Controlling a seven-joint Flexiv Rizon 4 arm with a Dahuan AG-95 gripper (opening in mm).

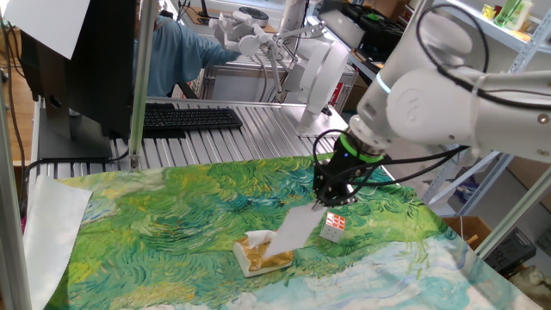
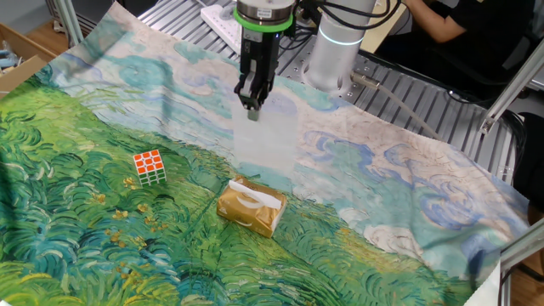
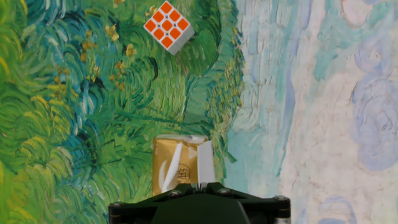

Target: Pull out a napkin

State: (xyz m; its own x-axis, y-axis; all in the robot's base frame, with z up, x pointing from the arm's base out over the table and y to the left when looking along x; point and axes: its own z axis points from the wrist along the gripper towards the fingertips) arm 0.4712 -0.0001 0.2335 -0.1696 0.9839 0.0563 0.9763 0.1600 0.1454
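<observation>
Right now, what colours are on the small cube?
Red-orange squares on white cube, clearest in the hand view.

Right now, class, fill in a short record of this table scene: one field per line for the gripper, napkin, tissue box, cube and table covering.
gripper: raised above the table, shut on the napkin's top edge
napkin: white sheet hanging from the gripper down to the box, lower end at the box top
tissue box: small, yellow-brown top, lying flat on the cloth below the gripper
cube: red-and-white puzzle cube, on the cloth apart from the box
table covering: painted-pattern cloth, green and pale blue
</observation>
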